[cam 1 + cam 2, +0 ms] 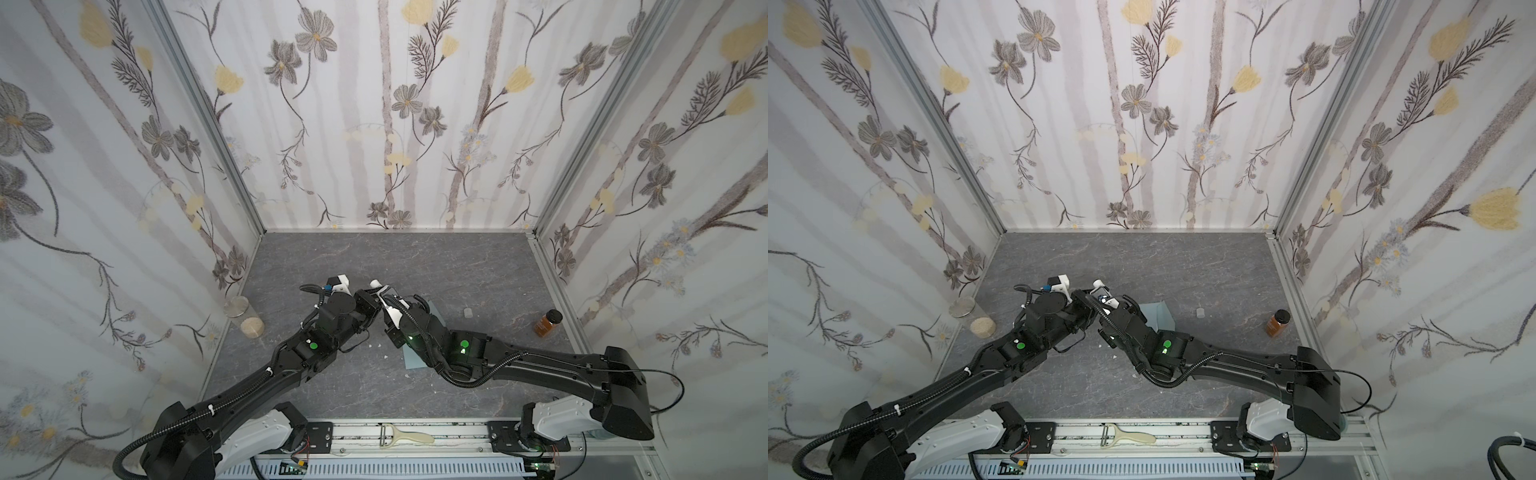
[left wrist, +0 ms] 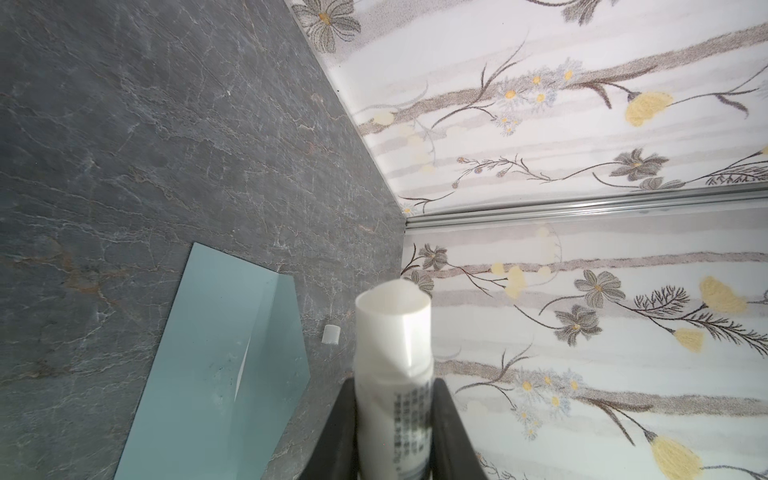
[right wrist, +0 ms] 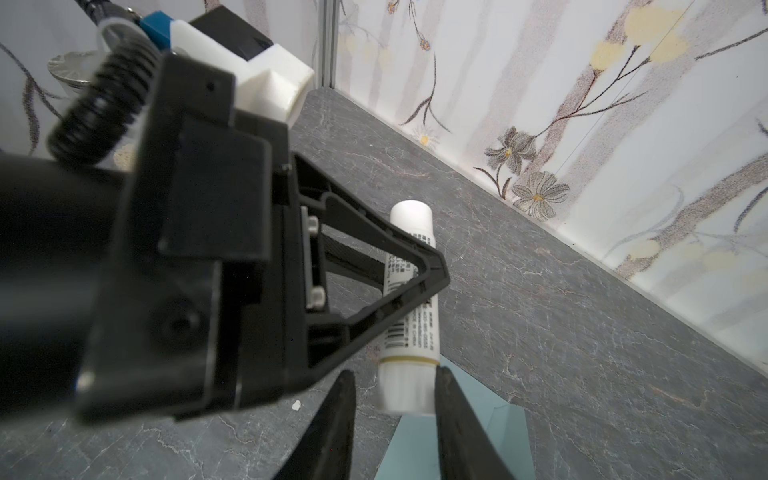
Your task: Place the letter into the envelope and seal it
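Observation:
My left gripper (image 2: 393, 386) is shut on a white glue stick (image 2: 392, 332) and holds it above the table; its uncapped end points away from the left wrist camera. My right gripper (image 3: 395, 374) is open and straddles the stick's knob end (image 3: 405, 386). One finger (image 3: 453, 399) touches the knob and a gap shows at the other. Under the right arm the blue-grey envelope (image 1: 415, 361) lies flat on the table, flap open (image 2: 274, 332). A narrow white sliver (image 2: 243, 368) shows at its mouth; the rest of the letter is hidden.
The glue stick's small white cap (image 1: 467, 312) lies right of the envelope. An amber bottle (image 1: 548, 322) stands by the right wall. A glass jar (image 1: 237, 307) and a cork lid (image 1: 252, 327) are by the left wall. A peeler (image 1: 405, 436) rests on the front rail.

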Controlling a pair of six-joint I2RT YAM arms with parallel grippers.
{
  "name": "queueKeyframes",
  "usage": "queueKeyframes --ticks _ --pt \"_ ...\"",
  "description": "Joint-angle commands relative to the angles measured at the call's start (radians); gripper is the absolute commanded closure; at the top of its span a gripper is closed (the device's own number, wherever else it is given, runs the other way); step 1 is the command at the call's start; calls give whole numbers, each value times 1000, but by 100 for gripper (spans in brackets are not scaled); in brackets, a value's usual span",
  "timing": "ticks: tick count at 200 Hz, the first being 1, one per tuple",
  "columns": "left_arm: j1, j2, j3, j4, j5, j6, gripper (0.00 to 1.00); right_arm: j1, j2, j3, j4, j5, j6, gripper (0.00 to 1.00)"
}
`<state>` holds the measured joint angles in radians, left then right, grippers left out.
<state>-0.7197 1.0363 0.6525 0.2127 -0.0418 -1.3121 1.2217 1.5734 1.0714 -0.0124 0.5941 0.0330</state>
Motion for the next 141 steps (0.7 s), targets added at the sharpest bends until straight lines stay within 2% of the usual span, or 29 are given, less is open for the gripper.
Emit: queueKeyframes --ticks 1,33,62,106,129,141 --pt "2 -1 11 27 4 2 100 1 15 14 6 5 -30 65" --pt "2 -4 12 27 2 3 100 1 49 21 -19 9 -31 59" --pt "3 -5 12 27 1 3 100 1 58 15 -27 20 -40 60" --pt "3 -1 19 27 9 5 100 -1 71 20 -13 21 -51 75" --pt "3 2 19 31 14 4 100 -1 70 26 4 -24 -42 85" --pt "3 3 18 34 18 3 100 -5 61 27 15 -67 -23 86"
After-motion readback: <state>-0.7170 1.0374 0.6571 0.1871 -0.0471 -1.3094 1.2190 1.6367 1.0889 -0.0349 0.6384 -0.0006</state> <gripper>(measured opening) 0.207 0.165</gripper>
